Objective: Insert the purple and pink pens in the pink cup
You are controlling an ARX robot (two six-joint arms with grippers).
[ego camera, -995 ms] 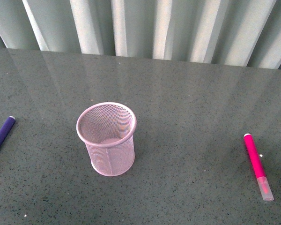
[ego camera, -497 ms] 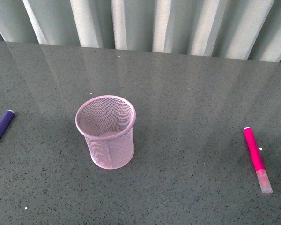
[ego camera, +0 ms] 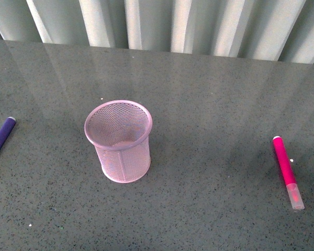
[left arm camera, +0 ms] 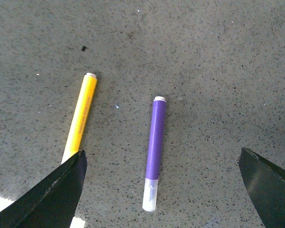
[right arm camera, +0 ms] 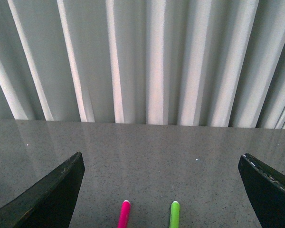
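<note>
Under my left gripper [left arm camera: 161, 151], jaws wide apart, the purple pen [left arm camera: 156, 142] lies flat near a yellow pen [left arm camera: 81, 114]. My right gripper [right arm camera: 161, 154] is spread wide too, with the pink pen [right arm camera: 124, 216] and a green pen [right arm camera: 174, 213] side by side below it. The pink cup [ego camera: 123, 141] stands upright between the purple and pink pens.

Front view overlooks table [ego camera: 214, 104]; left wrist looks down near purple pen [left arm camera: 155, 147], right wrist level toward curtain [right arm camera: 156, 61].

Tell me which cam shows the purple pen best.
Left wrist view: the whole purple pen is in frame, white end included, with a yellow pen lying beside it, apart. Front view catches only part of it, cut off at the left edge. Right wrist view doesn't show it.
</note>
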